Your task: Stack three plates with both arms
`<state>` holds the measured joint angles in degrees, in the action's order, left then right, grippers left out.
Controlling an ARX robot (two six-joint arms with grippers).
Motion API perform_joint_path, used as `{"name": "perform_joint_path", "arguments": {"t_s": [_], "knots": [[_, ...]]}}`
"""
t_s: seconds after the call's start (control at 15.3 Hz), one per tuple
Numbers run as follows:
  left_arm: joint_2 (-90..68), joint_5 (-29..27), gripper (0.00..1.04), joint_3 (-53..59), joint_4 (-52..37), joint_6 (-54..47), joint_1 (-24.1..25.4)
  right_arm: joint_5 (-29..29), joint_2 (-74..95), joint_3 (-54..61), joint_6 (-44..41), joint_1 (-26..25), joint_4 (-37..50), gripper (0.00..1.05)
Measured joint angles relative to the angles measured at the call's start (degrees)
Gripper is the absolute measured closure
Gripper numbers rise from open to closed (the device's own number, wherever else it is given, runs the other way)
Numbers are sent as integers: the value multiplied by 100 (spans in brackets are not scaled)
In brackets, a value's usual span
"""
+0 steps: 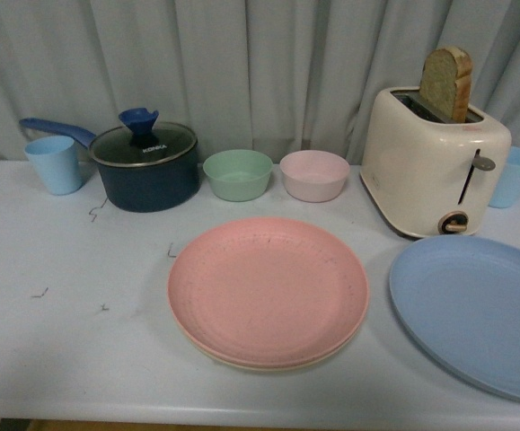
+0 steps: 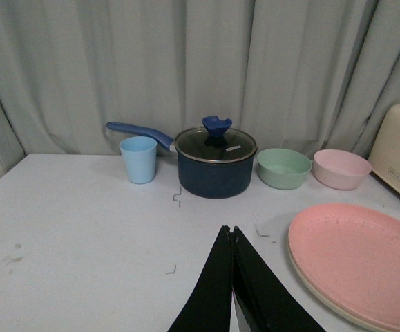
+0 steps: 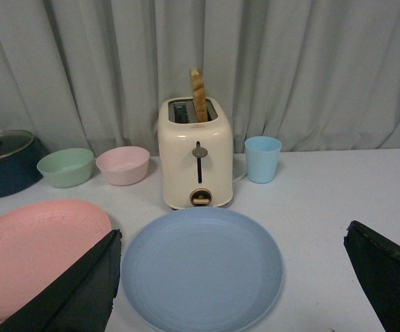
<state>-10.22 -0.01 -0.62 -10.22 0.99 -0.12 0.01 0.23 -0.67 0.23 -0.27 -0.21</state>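
Table (image 1: 62,341): white, curtain (image 1: 242,72) behind
Plates: three, pink (image 1: 268,287) on beige (image 1: 242,361), blue (image 1: 475,310) apart
Bowls (image 1: 237,173): two
Cups (image 1: 55,163): two
End effectors: left (image 2: 233,238) pressed together, right (image 3: 234,232) spread

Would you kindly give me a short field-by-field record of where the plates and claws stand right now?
stacked: pink plate lying on beige plate
unstacked: blue plate, alone to the right, in front of the toaster
left claw: shut, holding nothing
right claw: open wide, facing the blue plate
remaining: blue plate not yet on the stack
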Motion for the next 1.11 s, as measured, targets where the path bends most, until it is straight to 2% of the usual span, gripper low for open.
{"name": "perform_joint_path", "arguments": {"t_s": [0.13,0.33,0.72,0.85,0.92,1.05,1.11], "knots": [[800,13,103,-4,1102,0,0,0,0,0,-2,0,-2,6],[975,-7,103,-4,1067,0,0,-2,0,0,-4,0,2,6],[975,0,37,-4,1043,0,0,0,2,0,-4,0,-7,6],[975,-9,20,-2,1043,0,0,686,994,-581,262,160,-1316,6],[975,7,9,-4,1029,-2,0,660,2192,-984,350,-286,-1220,6],[975,0,7,-2,1040,-2,2,-116,3934,-1650,302,-1246,-522,6],[975,0,7,-2,1040,-2,2,-321,4527,-1856,256,-1471,-293,6]]}}
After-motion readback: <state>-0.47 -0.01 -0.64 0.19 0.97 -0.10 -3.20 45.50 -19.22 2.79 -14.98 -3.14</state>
